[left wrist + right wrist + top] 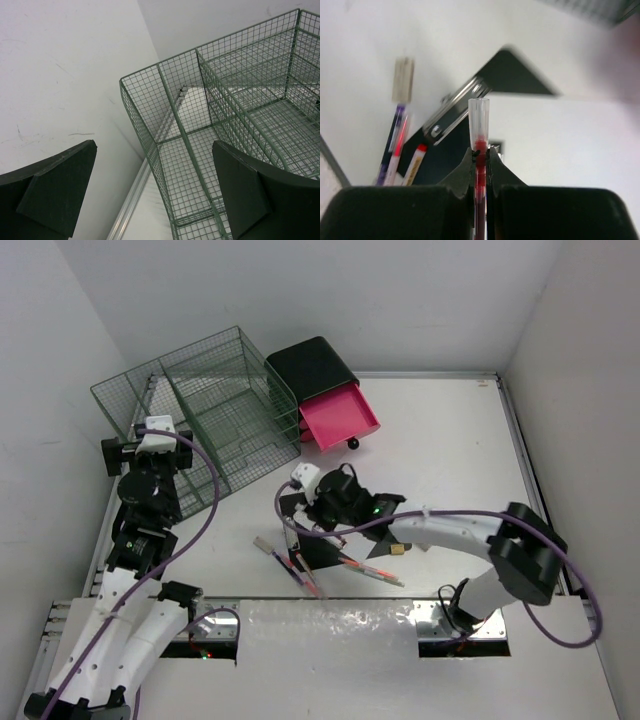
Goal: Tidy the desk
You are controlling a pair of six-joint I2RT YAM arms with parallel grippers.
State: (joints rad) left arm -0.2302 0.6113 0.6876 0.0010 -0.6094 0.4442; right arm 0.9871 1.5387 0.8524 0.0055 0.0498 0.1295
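1. The desk [450, 440] is seen as a big white top with thin metal rails along the edges. It's boxed in by white walls on the far, left and right sides, and everything else is sat on it
2. A green wire rack [200, 400] is parked in the far left corner, split into compartments
3. A crinkly clear plastic sheet [330, 625] is laid along the near edge, between the two arm bases
4. A black box [315, 365] is found just right of the rack, with its pink drawer [340, 415] pulled out toward the arms
5. The left claw [154, 165] is held wide open with nothing in it. It's up beside the rack's left corner, and mesh and wall are seen between the fingers [55, 190]
6. The right claw [480, 152] is pinched narrow around a red pen [479, 142], whose clear tip is poking out past the pads. It's hung over the middle of the desk
7. A black board [520, 77] with a metal clip is spotted just beyond that pen tip, flat on the desk
8. Some loose pens [300, 575] are scattered next to the board near the plastic sheet. One purple one has a separate beige block at its end, but the rest are too blurry to be sorted out
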